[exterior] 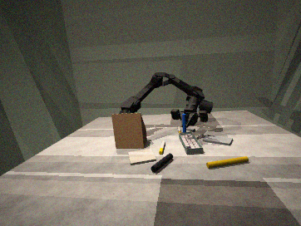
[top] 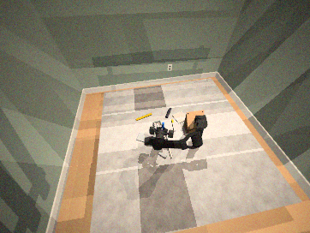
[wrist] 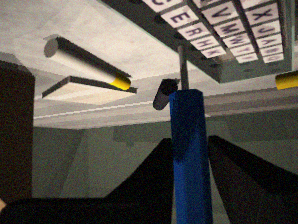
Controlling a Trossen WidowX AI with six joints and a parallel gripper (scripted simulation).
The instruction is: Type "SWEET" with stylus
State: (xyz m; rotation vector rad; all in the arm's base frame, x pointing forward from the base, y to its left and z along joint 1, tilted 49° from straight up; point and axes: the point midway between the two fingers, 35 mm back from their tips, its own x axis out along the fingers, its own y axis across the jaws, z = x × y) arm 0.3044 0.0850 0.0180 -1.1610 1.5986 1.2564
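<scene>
The blue stylus stands roughly upright, with its thin grey tip pointing at the keyboard. My gripper is shut on the stylus, one dark finger on each side of it. The keyboard lies below, its white lettered keys partly cut off at the top of the wrist view. There the tip shows over the keyboard's dark border, beside the E and R keys. Whether it touches anything, I cannot tell. In the top view the arm largely hides the keyboard.
A brown box stands near the arm's base. A black cylinder, a white-and-yellow marker, a pale pad and a yellow rod lie around the keyboard. A grey flat object lies beside it.
</scene>
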